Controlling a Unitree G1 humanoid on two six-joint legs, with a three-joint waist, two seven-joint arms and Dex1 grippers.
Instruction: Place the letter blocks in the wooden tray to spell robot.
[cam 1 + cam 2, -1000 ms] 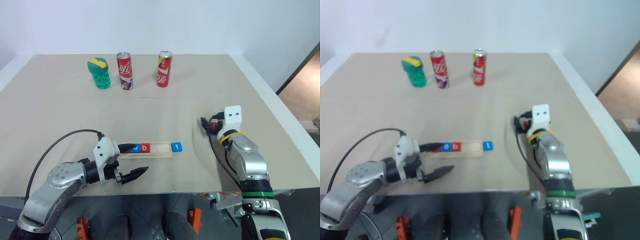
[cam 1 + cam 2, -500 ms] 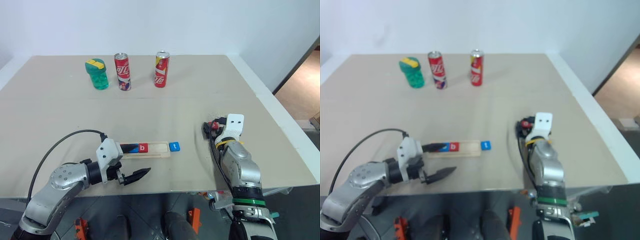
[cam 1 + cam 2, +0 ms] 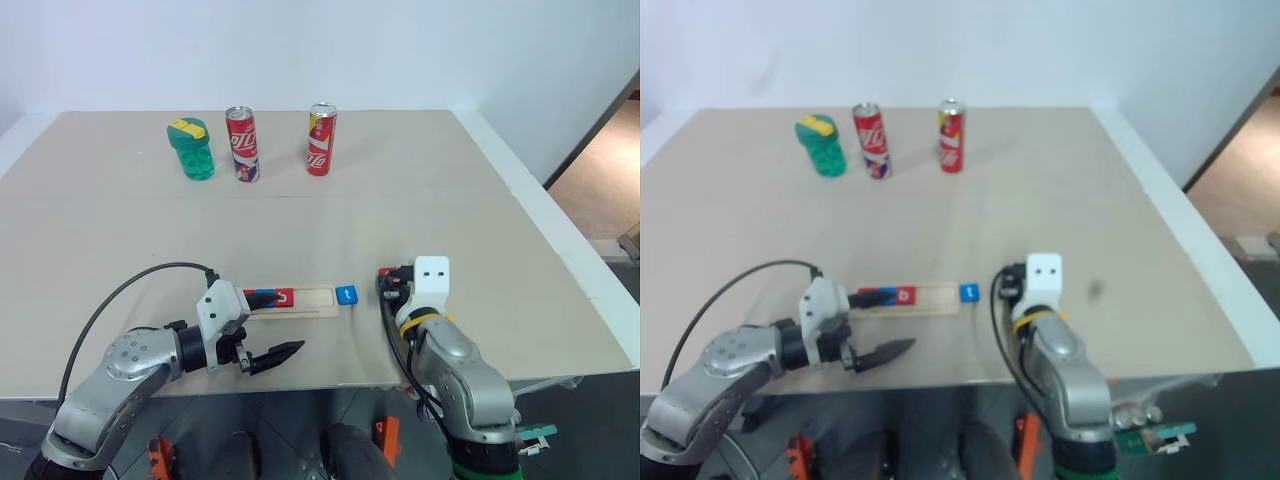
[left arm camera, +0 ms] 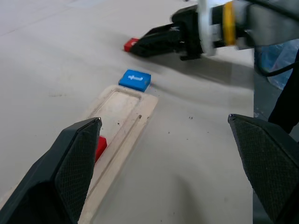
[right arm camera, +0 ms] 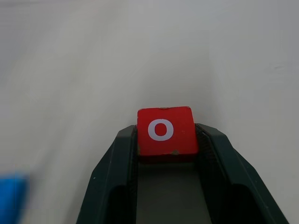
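Right gripper [image 5: 161, 140] jaws clamped on red o block [image 5: 165, 130] — left gripper [image 4: 163, 158] jaws wide, empty.

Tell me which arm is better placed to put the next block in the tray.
Right: its gripper is shut on the red o block, near the wooden tray. The left gripper is open and holds nothing.

A bare test room: plain white walls [image 3: 420, 50] and a paper-covered table [image 3: 120, 230] with staged props
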